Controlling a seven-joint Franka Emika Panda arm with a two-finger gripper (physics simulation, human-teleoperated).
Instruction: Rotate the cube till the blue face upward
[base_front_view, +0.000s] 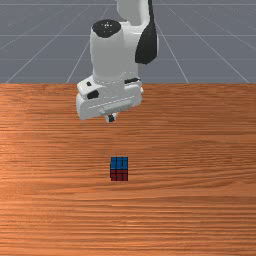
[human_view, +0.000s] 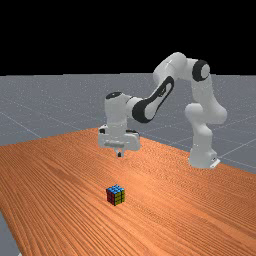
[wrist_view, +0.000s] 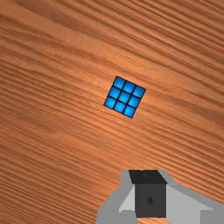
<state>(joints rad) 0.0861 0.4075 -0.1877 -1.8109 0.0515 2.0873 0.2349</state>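
- Front view: I have the gripper (base_front_view: 111, 118) raised above the table (base_front_view: 200, 130), its tips pointing down, near the middle of the picture's width.
- Cube: 1 multicoloured cube (base_front_view: 119, 169) rests flat on the wood, lower in the front view than my gripper and slightly toward that view's right. The 2 are well apart.
- Orientation: the blue face is uppermost; the red face is turned toward the front camera.
- Far view: 3 faces of the cube are visible, blue above, red on the far view's left side and yellow on the far view's right side. My arm (human_view: 175, 65) reaches over the table from its base (human_view: 202, 155) at the far view's right, and the hand hangs above the wood.
- Wrist view: the blue face presents its grid of 3 by 3 squares, out ahead of my fingers (wrist_view: 150, 200) and apart from them, with bare wood between.
- Fingers: I have the 2 brought together, narrow, with nothing between them; neither touches the cube.
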